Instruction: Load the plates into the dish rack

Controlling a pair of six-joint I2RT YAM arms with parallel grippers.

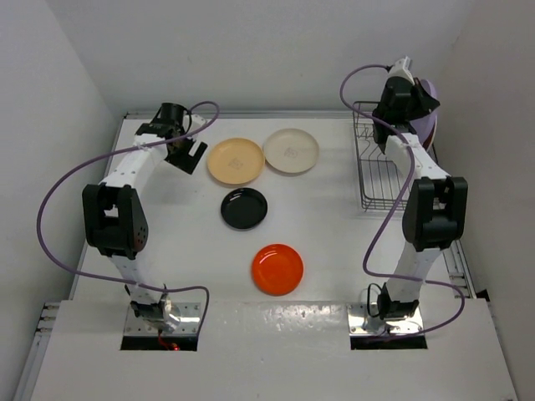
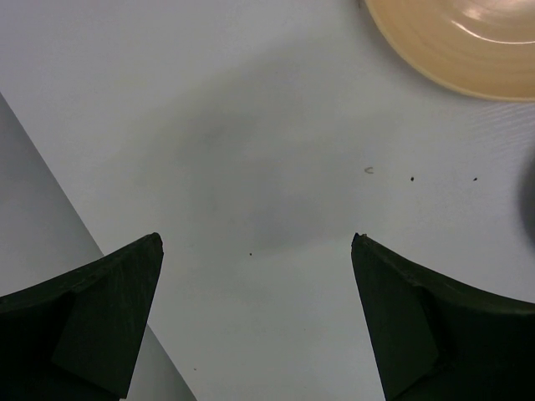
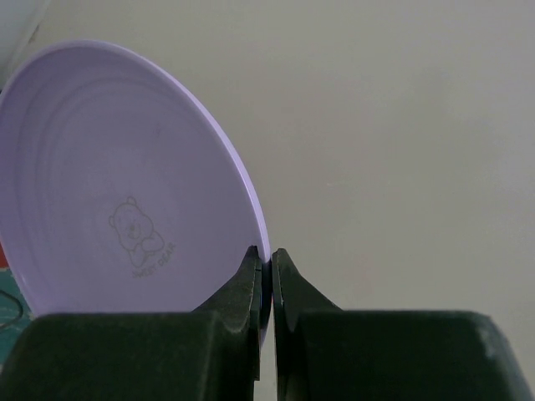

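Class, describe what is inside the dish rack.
The dish rack shows only bare wire in its near half. Its far right part is covered by the right end effector gripping the lilac plate, so anything there cannot be seen.

Lilac plate (image 3: pixel 109 192) in right claw (image 3: pixel 266 261)

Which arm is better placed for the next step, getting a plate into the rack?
Right. The right gripper is shut on the rim of the round lilac plate, up by the dark wire dish rack. The left gripper hangs open and empty over bare table beside the round yellow-orange plate.
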